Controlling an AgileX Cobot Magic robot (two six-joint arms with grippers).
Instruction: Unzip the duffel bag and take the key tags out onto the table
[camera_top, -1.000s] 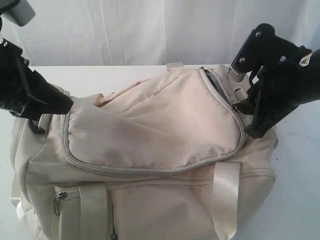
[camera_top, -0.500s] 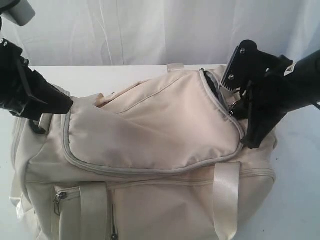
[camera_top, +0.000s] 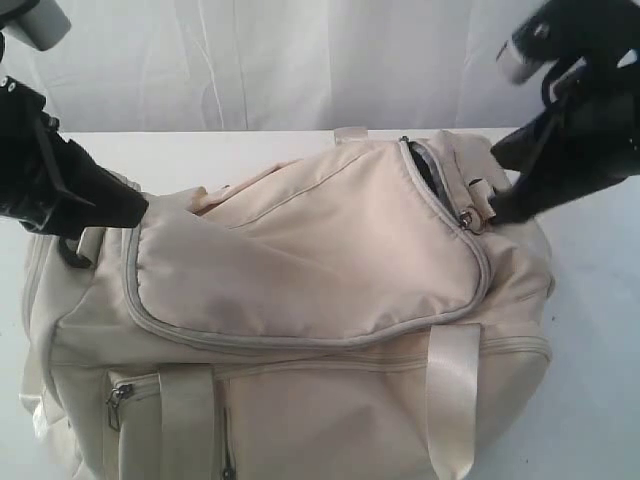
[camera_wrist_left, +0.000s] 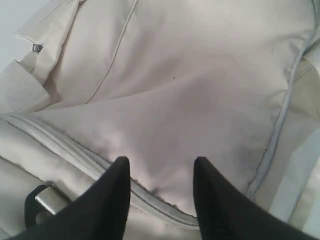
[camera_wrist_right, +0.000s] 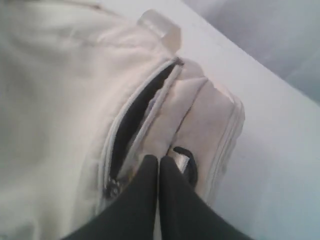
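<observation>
The duffel bag (camera_top: 300, 260) sits on table (camera_top: 220, 150); curtain (camera_top: 250, 60) behind; zipper (camera_top: 300, 343) mostly closed.

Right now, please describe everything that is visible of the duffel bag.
The duffel bag is large, of smooth cream-beige fabric, lying on the white table. A grey zipper edges its curved top flap, opened only at the right end, where dark lining shows. Shiny straps cross the front; a zipped pocket sits front left. The left arm's open jaws hover over the bag; the right arm's shut jaws are beside the opening.
</observation>
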